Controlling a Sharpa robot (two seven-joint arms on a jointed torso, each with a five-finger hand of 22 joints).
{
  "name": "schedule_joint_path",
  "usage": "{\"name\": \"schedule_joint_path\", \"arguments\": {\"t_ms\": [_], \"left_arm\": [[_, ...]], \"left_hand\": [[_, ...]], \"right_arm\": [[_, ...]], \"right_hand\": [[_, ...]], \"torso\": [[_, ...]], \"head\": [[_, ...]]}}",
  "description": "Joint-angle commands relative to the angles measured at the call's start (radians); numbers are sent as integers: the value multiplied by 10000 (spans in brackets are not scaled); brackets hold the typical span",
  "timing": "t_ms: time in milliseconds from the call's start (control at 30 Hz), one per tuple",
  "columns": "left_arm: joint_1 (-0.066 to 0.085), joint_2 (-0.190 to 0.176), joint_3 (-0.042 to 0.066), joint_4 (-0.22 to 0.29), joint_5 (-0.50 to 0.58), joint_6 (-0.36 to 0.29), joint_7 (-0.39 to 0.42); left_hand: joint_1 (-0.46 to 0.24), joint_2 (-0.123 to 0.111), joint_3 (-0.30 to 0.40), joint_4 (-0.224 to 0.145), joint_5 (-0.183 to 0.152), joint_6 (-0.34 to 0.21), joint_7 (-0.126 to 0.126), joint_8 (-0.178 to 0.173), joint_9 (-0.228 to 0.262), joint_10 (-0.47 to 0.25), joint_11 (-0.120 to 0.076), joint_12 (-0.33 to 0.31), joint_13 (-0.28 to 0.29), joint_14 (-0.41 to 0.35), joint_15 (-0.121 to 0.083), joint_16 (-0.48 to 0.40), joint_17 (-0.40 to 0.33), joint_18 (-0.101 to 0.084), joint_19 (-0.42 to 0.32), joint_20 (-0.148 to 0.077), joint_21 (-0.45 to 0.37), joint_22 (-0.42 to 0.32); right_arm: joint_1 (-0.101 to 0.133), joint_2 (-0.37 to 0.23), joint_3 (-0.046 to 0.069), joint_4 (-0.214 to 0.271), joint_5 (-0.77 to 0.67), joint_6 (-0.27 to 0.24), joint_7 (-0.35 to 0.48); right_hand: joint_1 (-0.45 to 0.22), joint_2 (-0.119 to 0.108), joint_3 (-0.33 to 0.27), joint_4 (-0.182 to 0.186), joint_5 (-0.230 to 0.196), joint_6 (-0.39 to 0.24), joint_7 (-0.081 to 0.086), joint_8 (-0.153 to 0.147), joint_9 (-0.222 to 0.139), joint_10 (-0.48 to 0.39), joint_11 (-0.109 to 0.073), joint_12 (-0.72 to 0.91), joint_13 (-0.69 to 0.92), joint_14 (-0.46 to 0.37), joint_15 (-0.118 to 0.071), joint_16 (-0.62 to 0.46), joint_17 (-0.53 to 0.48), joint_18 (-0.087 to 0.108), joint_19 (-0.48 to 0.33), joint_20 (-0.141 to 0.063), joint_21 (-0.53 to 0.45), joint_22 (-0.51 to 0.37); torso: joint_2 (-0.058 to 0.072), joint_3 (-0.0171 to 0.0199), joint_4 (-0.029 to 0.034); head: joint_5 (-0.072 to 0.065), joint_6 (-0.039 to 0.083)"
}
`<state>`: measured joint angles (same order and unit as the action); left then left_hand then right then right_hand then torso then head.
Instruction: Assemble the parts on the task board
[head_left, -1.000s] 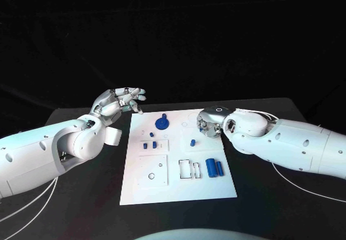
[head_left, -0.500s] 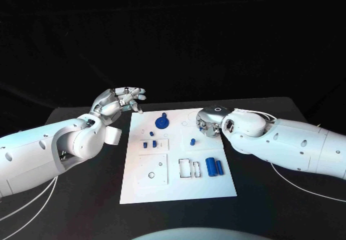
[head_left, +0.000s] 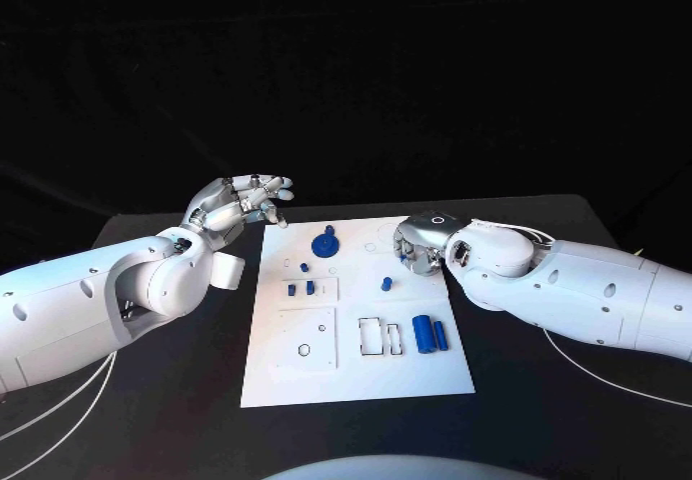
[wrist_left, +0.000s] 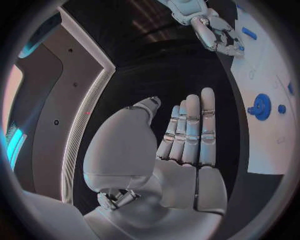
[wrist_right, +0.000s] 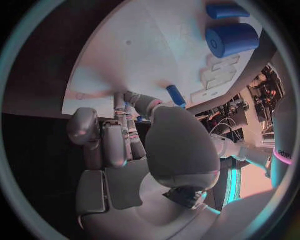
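The white task board (head_left: 361, 375) lies in the middle of the table. On it are a round blue disc part (head_left: 326, 244), small blue pegs (head_left: 300, 289) and two blue cylinders (head_left: 428, 334). My right hand (head_left: 417, 246) hovers low over the board's far right part with its fingers curled down. In the right wrist view its thumb and a fingertip (wrist_right: 127, 102) meet on a sliver of blue, close to an upright blue peg (wrist_right: 175, 95). My left hand (head_left: 238, 204) is raised beyond the board's far left corner, holding nothing, with its fingers (wrist_left: 190, 127) stretched out.
Black table top (head_left: 159, 400) surrounds the board on all sides. Both forearms reach in toward the board from the left and right. White recessed frames (head_left: 372, 336) sit beside the cylinders on the board. The left wrist view shows the right hand (wrist_left: 215, 32) and the disc part (wrist_left: 261, 106).
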<state>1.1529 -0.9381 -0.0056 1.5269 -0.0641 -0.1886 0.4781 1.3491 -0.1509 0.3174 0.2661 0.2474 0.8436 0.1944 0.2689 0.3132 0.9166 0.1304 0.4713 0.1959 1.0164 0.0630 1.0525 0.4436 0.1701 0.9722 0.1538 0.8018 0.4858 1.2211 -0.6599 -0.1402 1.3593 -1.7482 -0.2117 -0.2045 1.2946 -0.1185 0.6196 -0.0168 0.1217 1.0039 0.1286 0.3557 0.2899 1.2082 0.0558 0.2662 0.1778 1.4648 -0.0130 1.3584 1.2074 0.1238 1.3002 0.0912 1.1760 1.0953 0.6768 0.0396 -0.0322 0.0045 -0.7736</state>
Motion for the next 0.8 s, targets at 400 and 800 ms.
{"name": "schedule_joint_path", "arguments": {"t_ms": [400, 800], "left_arm": [[0, 3, 7, -9, 25, 183, -45], [0, 14, 7, -56, 22, 212, -99]], "left_hand": [[101, 23, -9, -49, -20, -75, 9, 24, -11, -97, 13, 63, 7, -107, -1, 46, -19, 126, 65, 35, -68, -15], [110, 34, -23, -41, -21, -99, 25, 20, -16, -150, 29, 63, 5, -147, 13, 32, -31, 123, 54, 44, -99, -32]], "right_arm": [[-72, -56, -55, 102, -80, -538, 180], [45, -299, -28, 459, -77, -837, 246]], "right_hand": [[-41, 48, 78, -40, 16, 58, -15, 37, 47, 57, -17, -5, -6, 412, -78, 52, 7, -166, 36, -43, 72, 26], [-54, 34, 76, -44, 10, 52, -11, 42, 60, 57, -14, -15, -3, 417, -78, 69, 31, -178, 62, -46, 114, 80]], "torso": [[5, 3, -3], [-8, -8, 10]], "head": [[18, 43], [8, 59]]}}
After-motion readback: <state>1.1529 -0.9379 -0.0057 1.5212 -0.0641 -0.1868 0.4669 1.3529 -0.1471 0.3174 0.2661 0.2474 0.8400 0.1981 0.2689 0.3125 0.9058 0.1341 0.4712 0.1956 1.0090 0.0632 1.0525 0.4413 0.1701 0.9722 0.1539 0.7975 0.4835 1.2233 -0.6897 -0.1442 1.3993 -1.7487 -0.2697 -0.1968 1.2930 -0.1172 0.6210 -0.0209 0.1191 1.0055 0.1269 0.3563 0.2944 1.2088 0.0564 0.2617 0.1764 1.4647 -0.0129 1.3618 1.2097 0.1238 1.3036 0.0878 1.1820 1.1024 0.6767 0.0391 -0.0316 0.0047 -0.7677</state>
